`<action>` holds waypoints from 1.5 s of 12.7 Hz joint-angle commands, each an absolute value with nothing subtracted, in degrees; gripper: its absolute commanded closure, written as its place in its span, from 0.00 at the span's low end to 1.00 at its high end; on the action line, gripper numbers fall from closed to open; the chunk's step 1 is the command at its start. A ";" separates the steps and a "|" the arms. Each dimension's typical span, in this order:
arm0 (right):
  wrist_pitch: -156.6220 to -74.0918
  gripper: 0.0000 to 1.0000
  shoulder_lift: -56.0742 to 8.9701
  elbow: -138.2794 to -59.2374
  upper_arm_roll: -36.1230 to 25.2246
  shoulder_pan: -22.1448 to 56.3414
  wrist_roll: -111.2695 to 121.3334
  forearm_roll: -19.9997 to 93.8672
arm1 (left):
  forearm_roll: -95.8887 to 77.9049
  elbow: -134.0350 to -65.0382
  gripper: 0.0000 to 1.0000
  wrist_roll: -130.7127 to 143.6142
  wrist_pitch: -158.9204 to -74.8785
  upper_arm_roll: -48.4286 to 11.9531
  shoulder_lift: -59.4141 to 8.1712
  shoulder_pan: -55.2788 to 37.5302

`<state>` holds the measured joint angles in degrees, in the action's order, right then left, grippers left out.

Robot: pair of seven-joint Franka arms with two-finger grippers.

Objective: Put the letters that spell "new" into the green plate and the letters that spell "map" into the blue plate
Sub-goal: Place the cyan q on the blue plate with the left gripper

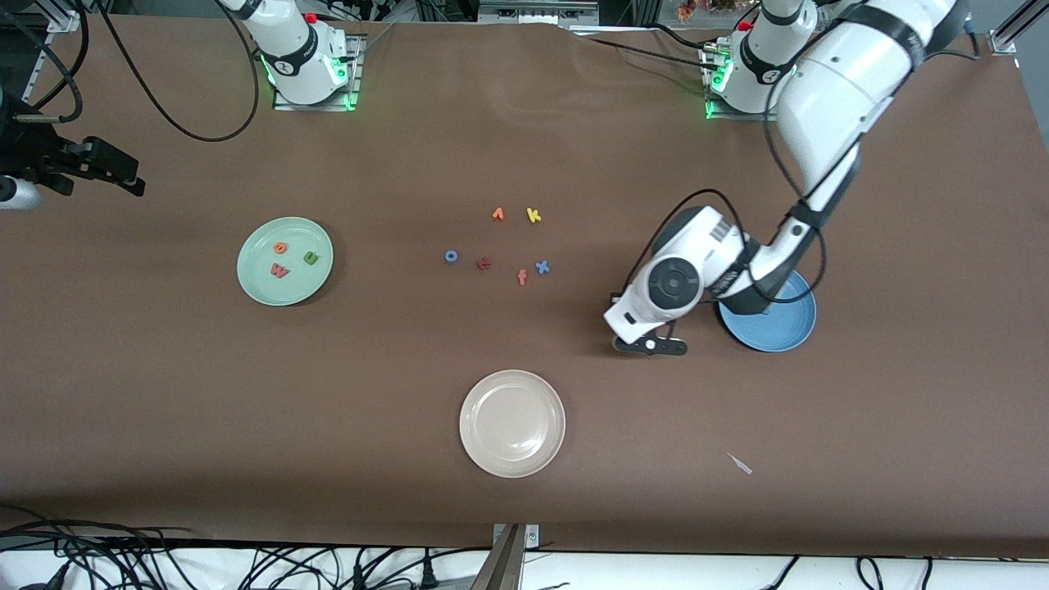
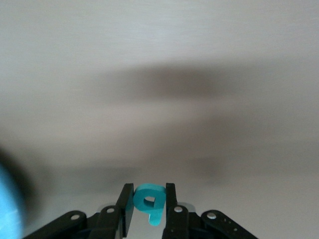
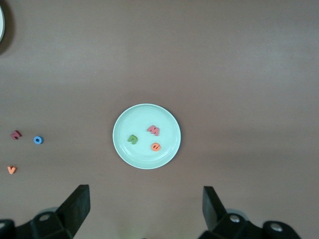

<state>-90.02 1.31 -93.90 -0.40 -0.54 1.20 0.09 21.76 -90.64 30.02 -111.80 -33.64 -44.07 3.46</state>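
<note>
The green plate (image 1: 256, 283) (image 3: 124, 149) holds the orange e (image 1: 280, 247) (image 3: 156, 147), olive n (image 1: 311, 257) (image 3: 133, 139) and salmon w (image 1: 279, 270) (image 3: 153, 130). My left gripper (image 1: 651, 344) (image 2: 149, 199) hangs low over bare table beside the blue plate (image 1: 787, 328) (image 2: 7, 199), shut on the teal p (image 2: 148, 199), which stands upright between its fingers. The left arm covers part of the blue plate; the other letters of "map" are hidden. My right gripper (image 3: 146, 196) waits high over the table beside the green plate, open and holding nothing.
A loose cluster lies mid-table: an orange letter (image 1: 497, 214), yellow k (image 1: 533, 215), blue o (image 1: 451, 256), dark red letter (image 1: 484, 263), orange f (image 1: 522, 278), blue x (image 1: 542, 266). A cream plate (image 1: 469, 422) sits nearer the front camera. A small pale scrap (image 1: 740, 464) lies near the front edge.
</note>
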 commanded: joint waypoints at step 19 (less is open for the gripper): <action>-89.12 0.00 2.11 -93.87 0.00 -0.97 0.62 1.05 | 22.41 -82.62 0.00 -1.50 -85.08 -33.57 -39.55 24.08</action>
<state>-89.95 1.32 -93.87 -0.38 -0.55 1.15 0.13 21.85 -84.52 -0.87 -87.57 -33.28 -40.00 24.07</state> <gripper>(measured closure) 0.000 0.000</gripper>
